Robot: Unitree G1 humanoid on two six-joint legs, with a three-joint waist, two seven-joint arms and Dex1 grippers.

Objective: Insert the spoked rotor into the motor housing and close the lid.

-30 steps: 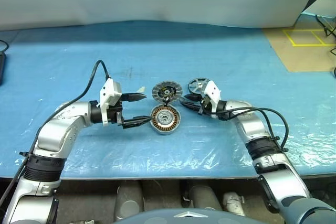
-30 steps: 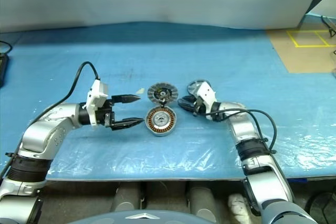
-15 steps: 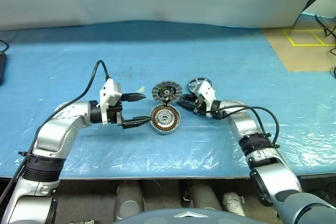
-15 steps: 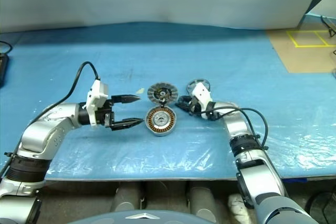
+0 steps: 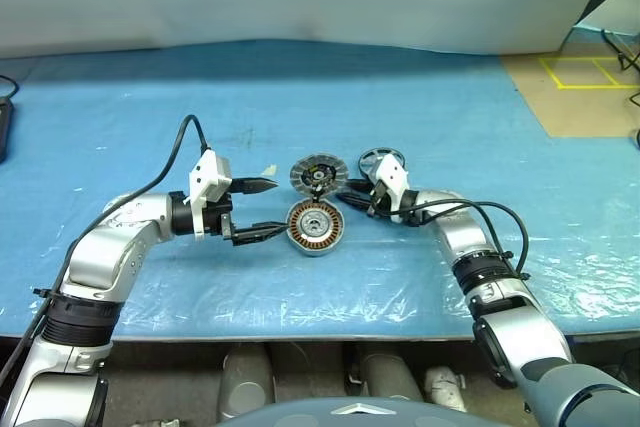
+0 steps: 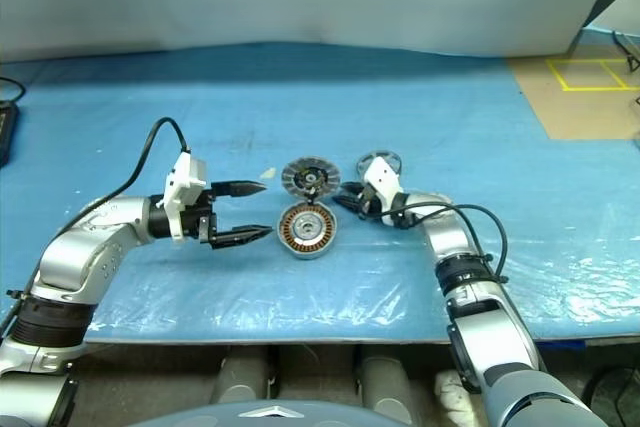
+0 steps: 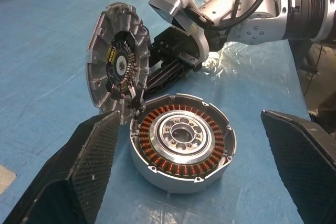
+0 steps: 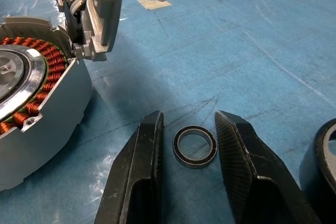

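- Work surface: blue table covering (image 5: pixel 420 97), spanning the frame in both eye views.
- Motor housing (image 5: pixel 315 227): lies flat at centre frame in the left eye view, copper windings facing up.
- Lid (image 5: pixel 316 174): directly above the motor housing in the left eye view. In the left wrist view the lid (image 7: pixel 118 69) stands tilted on edge, finned face with black centre exposed, its lower edge at the housing rim (image 7: pixel 181 142).
- Spoked rotor (image 5: pixel 380 160): right of the lid, upper centre of the left eye view, partly covered by the right gripper's wrist.
- Left gripper (image 5: pixel 268 209): left of the motor housing, fingers spread wide apart, nothing between them. In the left wrist view the housing sits between the two fingers (image 7: pixel 79 166) without contact.
- Right gripper (image 8: pixel 186 174): fingers partly apart, low over the covering, straddling a small ring-shaped bearing that lies flat between them. No finger is seen to touch the ring. The housing wall is to the left in this view.
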